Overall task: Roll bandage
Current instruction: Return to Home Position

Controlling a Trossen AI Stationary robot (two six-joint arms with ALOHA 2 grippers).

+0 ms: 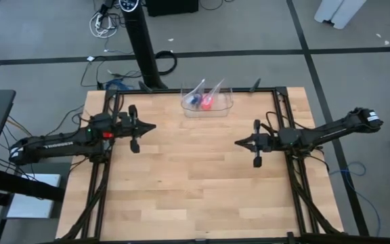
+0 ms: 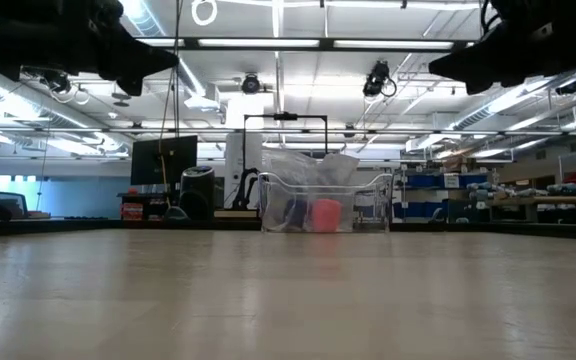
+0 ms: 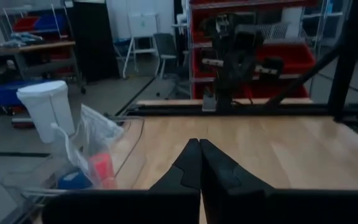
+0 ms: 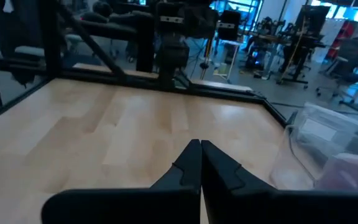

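Note:
The bandage (image 1: 193, 101) is a small blue roll lying in a clear plastic bin (image 1: 226, 108) at the table's far edge, beside a pink-red roll (image 1: 207, 103); in the left wrist view the bandage (image 3: 74, 180) shows low in the bin. My left gripper (image 1: 153, 127) is shut, held level above the table's left side and pointing right, with nothing in it. My right gripper (image 1: 237, 143) is shut, held level above the right side and pointing left, also with nothing in it. Both are well short of the bin.
A clear plastic bag (image 1: 202, 90) stands up out of the bin. Black frame rails (image 1: 279, 108) run along the table's left, right and far sides. The wooden tabletop (image 1: 195, 183) between and in front of the grippers is bare.

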